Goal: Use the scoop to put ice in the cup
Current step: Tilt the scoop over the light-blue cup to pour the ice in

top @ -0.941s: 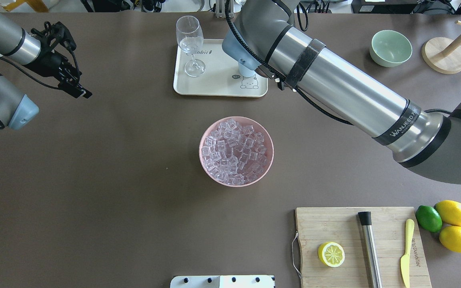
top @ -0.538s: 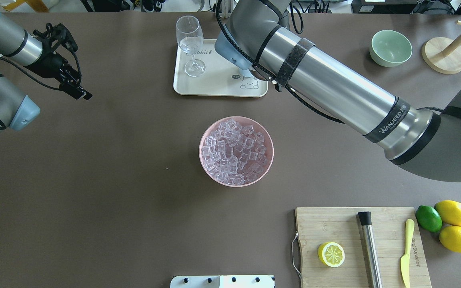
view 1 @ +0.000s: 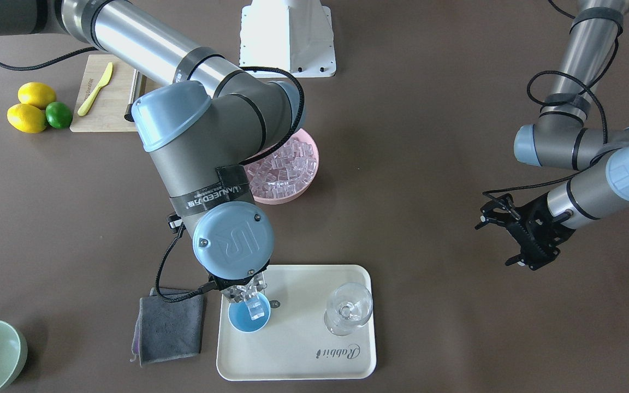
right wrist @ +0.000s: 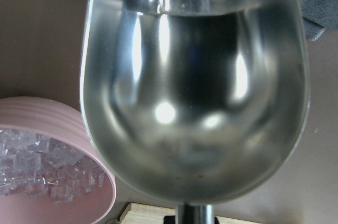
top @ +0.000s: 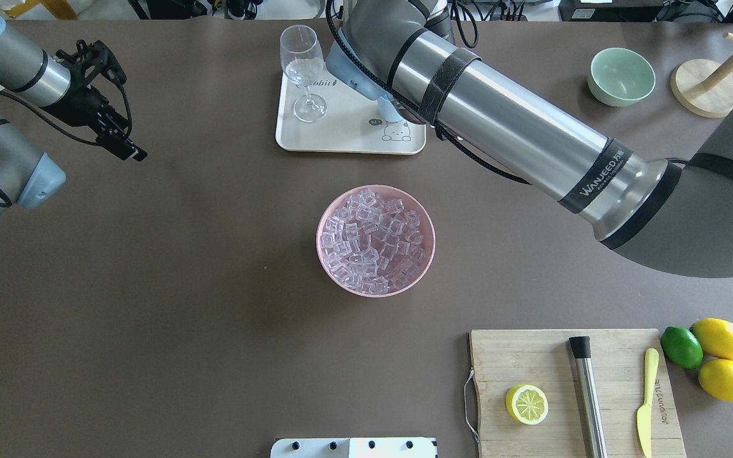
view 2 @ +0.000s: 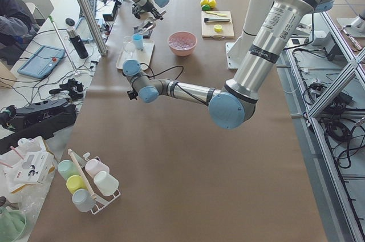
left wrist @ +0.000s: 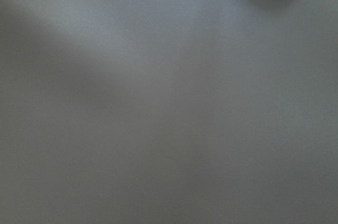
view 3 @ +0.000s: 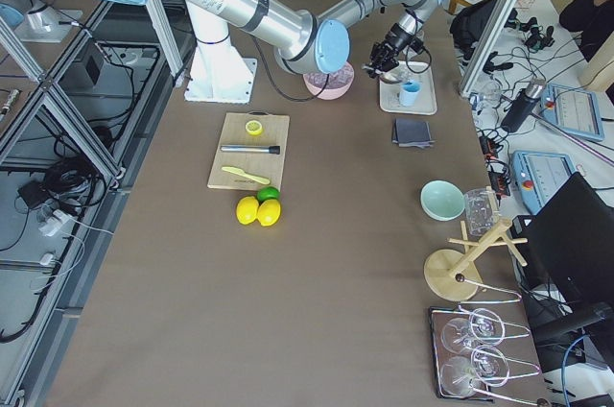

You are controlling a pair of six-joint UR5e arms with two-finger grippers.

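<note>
shiny steel scoop (right wrist: 193, 81): tipped over the small light-blue cup (view 1: 248, 316), clear ice cubes (view 1: 256, 305) at its mouth
cup: on the cream tray (view 1: 314, 357), beside the clear stemmed glass (view 1: 348, 308)
pink bowl (top: 376, 240): full of ice, mid desk (top: 182, 318)
right end effector: hidden, cannot tell its grip
left end effector (top: 126, 147): pressed together, holding nothing, far off

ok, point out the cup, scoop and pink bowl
cup (view 1: 239, 320), front-facing view, blue inside wall left of the ice.
scoop (right wrist: 195, 102), right wrist view, shiny inside of the trough.
pink bowl (top: 326, 213), overhead view, left rim.
</note>
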